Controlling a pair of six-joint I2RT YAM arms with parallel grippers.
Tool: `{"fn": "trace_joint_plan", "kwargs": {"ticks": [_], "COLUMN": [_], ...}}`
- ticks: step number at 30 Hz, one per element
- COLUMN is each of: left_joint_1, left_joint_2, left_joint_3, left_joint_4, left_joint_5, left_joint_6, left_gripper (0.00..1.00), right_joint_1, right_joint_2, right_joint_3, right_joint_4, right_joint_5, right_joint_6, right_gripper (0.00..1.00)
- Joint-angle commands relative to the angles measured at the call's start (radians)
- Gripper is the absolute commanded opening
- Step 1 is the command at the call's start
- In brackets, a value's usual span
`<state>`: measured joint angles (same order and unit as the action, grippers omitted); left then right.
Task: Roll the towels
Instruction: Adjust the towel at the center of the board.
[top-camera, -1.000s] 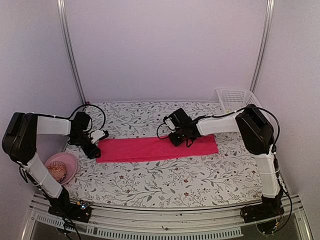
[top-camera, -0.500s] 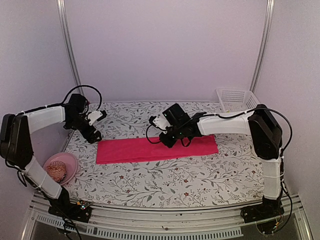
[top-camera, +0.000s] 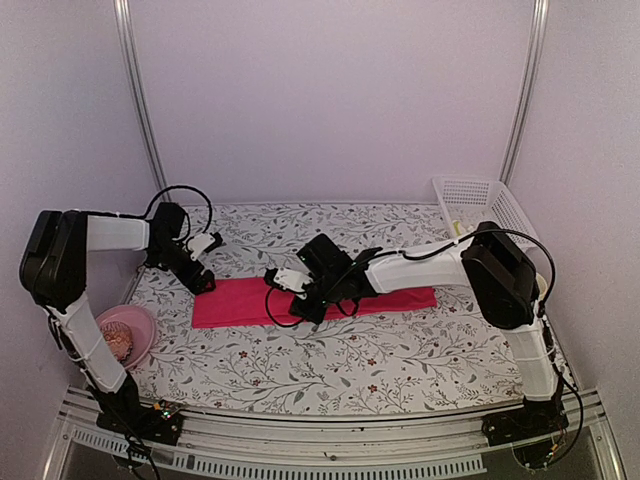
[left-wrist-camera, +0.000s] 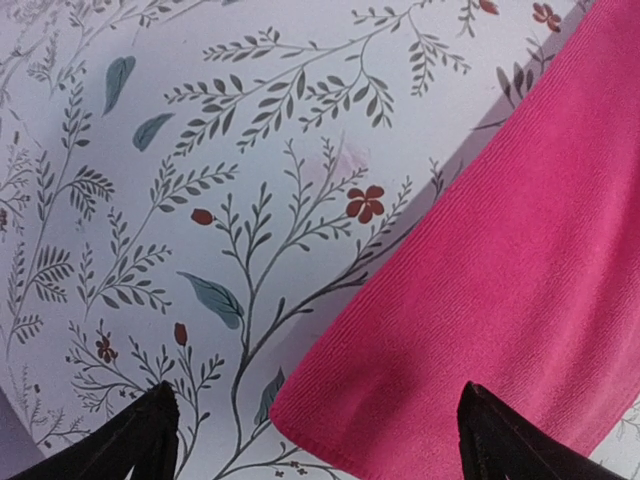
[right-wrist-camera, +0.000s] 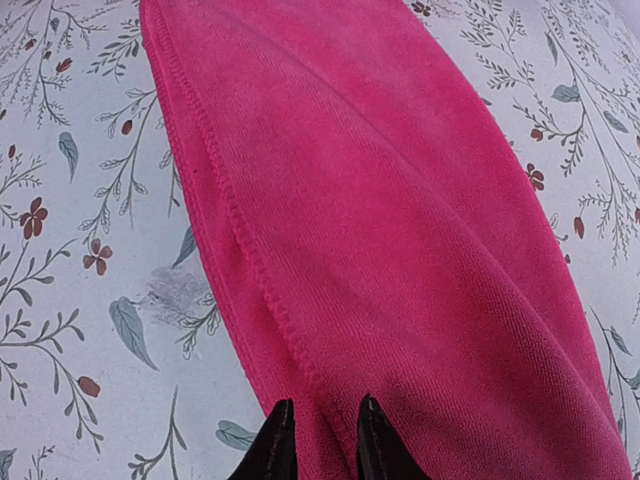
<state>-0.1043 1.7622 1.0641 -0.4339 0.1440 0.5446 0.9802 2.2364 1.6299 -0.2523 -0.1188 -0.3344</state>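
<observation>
The flowered surface (top-camera: 400, 360) carries the pink towel (top-camera: 240, 302), folded into a long flat strip. The right arm (top-camera: 420, 265) stretches low along the towel from its right end; the right tool (right-wrist-camera: 320, 445), nearly closed, hovers over the cloth left of the towel's middle. The left arm (top-camera: 110, 232) bends toward the towel's left end, where the left tool (left-wrist-camera: 315, 440) hangs spread wide, holding nothing.

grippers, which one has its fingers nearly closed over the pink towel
The right gripper: its fingers stand nearly together over the pink towel's middle. The left gripper is spread wide open at the towel's left end.
</observation>
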Motion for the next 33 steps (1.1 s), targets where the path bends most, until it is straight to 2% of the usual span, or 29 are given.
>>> {"fn": "trace_joint_plan", "kwargs": {"ticks": [1, 33], "left_joint_1": [0.005, 0.003], "left_joint_2": [-0.021, -0.039], "left_joint_3": [-0.024, -0.061], "left_joint_4": [0.046, 0.057], "left_joint_5": [0.003, 0.021], "left_joint_6": [-0.011, -0.012], "left_gripper": [0.97, 0.97], "right_joint_1": [0.008, 0.016], "right_joint_2": [0.035, 0.136], "right_joint_3": [0.048, 0.088], "right_joint_4": [0.047, 0.034], "right_joint_5": [-0.036, -0.004], "right_joint_6": [-0.006, 0.011], "right_gripper": [0.24, 0.26]}}
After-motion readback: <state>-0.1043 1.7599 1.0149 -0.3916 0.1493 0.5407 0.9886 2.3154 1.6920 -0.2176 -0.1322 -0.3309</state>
